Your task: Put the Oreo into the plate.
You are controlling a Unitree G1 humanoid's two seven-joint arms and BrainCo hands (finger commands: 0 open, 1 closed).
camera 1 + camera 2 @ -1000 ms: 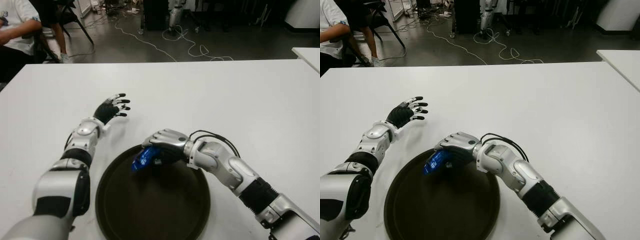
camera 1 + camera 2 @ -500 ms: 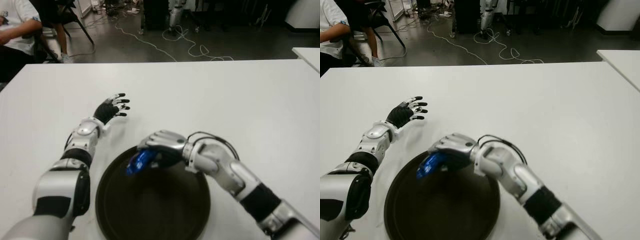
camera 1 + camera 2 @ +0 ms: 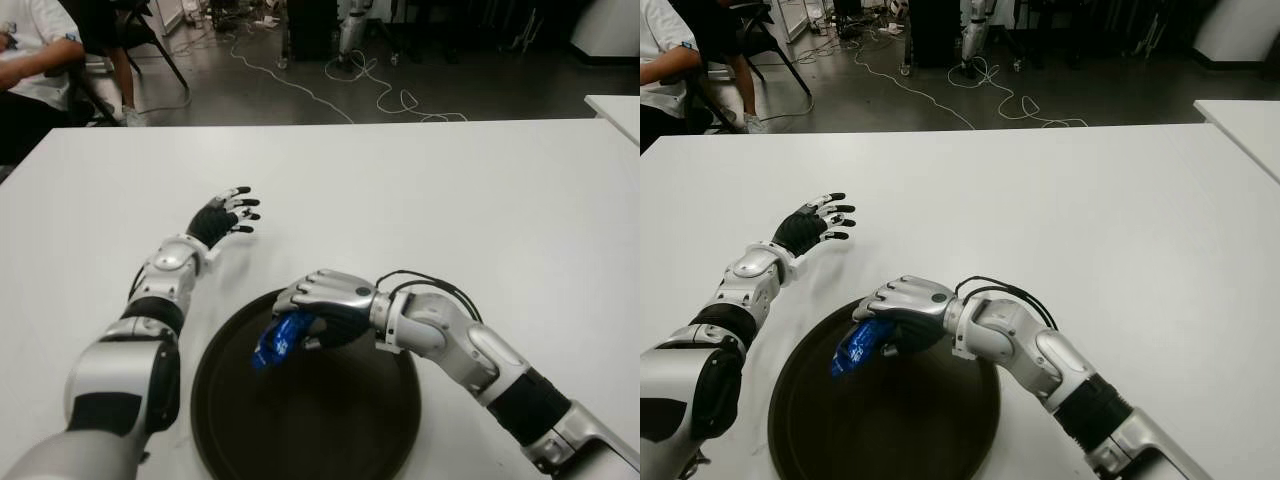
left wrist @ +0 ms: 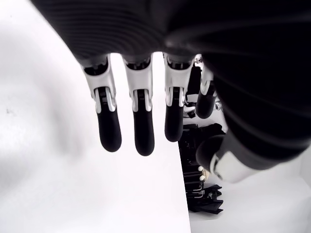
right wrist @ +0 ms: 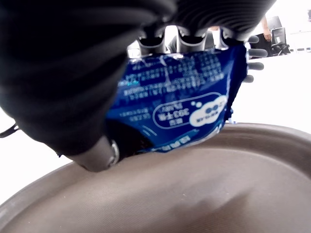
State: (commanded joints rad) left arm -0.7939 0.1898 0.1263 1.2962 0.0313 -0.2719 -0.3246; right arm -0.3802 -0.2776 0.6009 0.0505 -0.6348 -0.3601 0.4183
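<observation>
A blue Oreo packet (image 3: 275, 340) is clasped in my right hand (image 3: 318, 310), which hovers over the far left part of the dark round plate (image 3: 330, 430). In the right wrist view the Oreo packet (image 5: 180, 99) hangs just above the plate (image 5: 194, 194), with fingers curled over its top edge. Whether the packet touches the plate is unclear. My left hand (image 3: 226, 216) shows on the white table (image 3: 450, 190) beyond the plate's left side, fingers spread and holding nothing.
A person in a white shirt (image 3: 30, 55) sits at the far left corner beyond the table. Cables (image 3: 380, 95) lie on the dark floor behind. Another white table's corner (image 3: 615, 110) shows at the right edge.
My right hand with the Oreo packet has dropped lower and nearer, further in over the plate's rim. The left hand has not moved.
</observation>
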